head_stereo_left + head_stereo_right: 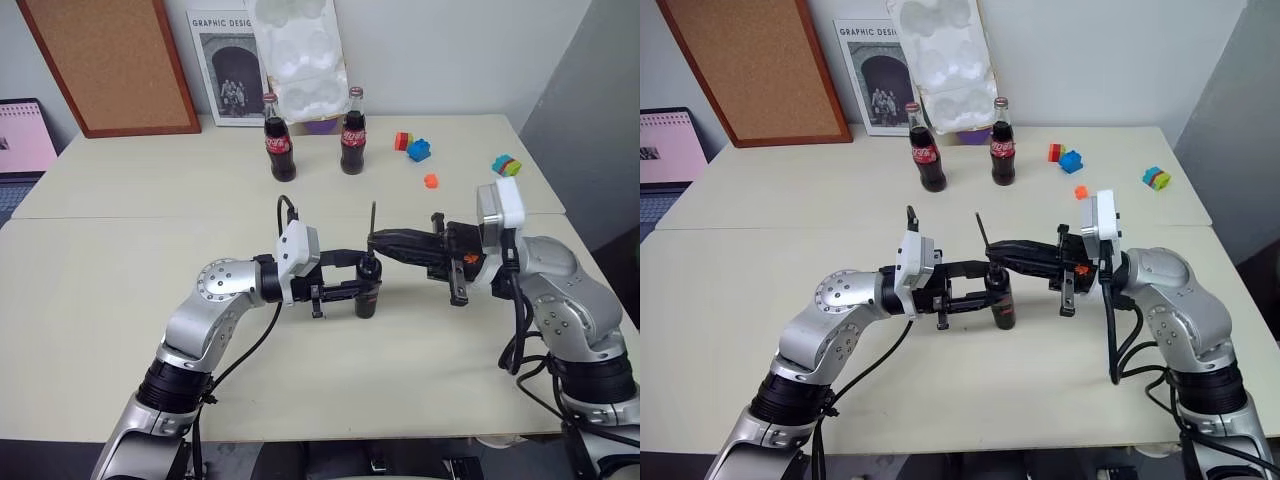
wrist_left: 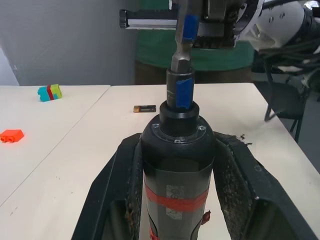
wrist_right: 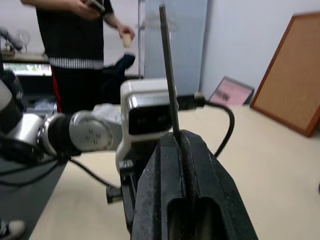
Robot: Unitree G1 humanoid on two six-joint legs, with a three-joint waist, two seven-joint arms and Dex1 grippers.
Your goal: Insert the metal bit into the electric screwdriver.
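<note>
— Which way did the electric screwdriver (image 1: 367, 290) stand?

— I held it upright over the table (image 1: 120, 300), long axis vertical, nose up. My left gripper (image 1: 358, 285) came in level from my left, its two fingers (image 2: 112, 190) clamped tight on either side of the black body, just above the red band.

— And the metal bit (image 1: 373, 222)?

— Also near upright, with a slight lean, directly above the screwdriver's nose. My right gripper (image 1: 377, 241) reached in level from my right, fingers (image 3: 165, 185) shut on the lower part of the rod, so most of its length stood up free above them. In the left wrist view its bottom end sat at the mouth of the blue-marked collar.

— Was it seated?

— I couldn't tell. The collar hid the end of the bit, and from the head views my right fingertips covered the joint.

— Anything else hard to read?

— The screwdriver's lower body ran out of the left wrist view. Behind it a small battery (image 2: 144, 108) lay on the table; two cola bottles (image 1: 279, 140) stood well beyond my hands.
</note>
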